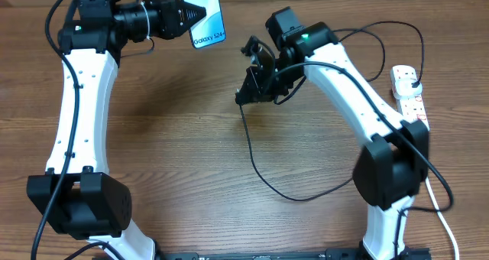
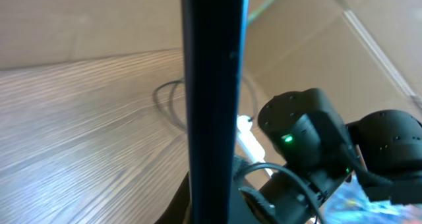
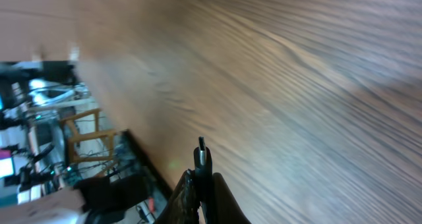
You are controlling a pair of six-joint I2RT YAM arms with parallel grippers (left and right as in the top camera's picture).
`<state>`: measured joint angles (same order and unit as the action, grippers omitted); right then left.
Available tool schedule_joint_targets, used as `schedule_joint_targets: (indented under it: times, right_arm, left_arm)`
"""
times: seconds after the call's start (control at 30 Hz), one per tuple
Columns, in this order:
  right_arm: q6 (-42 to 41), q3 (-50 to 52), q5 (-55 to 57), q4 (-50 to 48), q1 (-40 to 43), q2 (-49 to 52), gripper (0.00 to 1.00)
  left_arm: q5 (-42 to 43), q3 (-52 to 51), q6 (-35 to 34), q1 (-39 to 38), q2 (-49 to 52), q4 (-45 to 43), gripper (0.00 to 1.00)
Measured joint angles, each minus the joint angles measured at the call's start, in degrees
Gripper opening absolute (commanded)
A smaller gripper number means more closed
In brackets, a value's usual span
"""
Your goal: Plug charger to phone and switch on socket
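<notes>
Wooden table (image 1: 191, 138) bears socket (image 1: 410, 92); left pincer (image 1: 197, 15) holds phone (image 1: 208, 32), right pincer (image 1: 246, 95) charger (image 1: 247, 138).

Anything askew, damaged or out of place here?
Nothing looks spilled or damaged. The phone isn't lying flat: the left pincer holds it tilted at the far side. The right pincer grips the charger near its tip, and the cable trails loosely across the table.

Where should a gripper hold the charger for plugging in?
Just behind the small plug tip, pinched from the sides so it pokes out in front, as the right gripper has it. The charger is a thin limp cable, so a grip farther back would likely let the tip droop.
</notes>
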<state>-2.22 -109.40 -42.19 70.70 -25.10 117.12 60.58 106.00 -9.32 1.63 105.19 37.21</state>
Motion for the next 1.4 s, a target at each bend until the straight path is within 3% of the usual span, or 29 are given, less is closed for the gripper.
schedule_joint_targets:
  times: [0.43, 0.6, 1.0, 1.4]
  right_arm:
    - [1.42, 0.0, -6.49, -1.42, 0.0, -12.41, 0.04]
    - [1.44, 0.0, -8.04, -3.23, 0.0, -15.19, 0.04]
    - [-1.81, 0.0, -9.68, -9.53, 0.0, -15.91, 0.04]
    - [-7.21, 0.0, -9.88, -13.86, 0.0, -15.91, 0.04]
  left_arm:
    - [21.68, 0.0, -6.93, 0.5, 0.0, -5.22, 0.04]
    - [26.14, 0.0, -8.76, 0.5, 0.0, -5.33, 0.04]
    - [27.56, 0.0, -17.46, -1.79, 0.0, -5.38, 0.04]
    - [27.82, 0.0, -19.5, -1.66, 0.0, -6.47, 0.04]
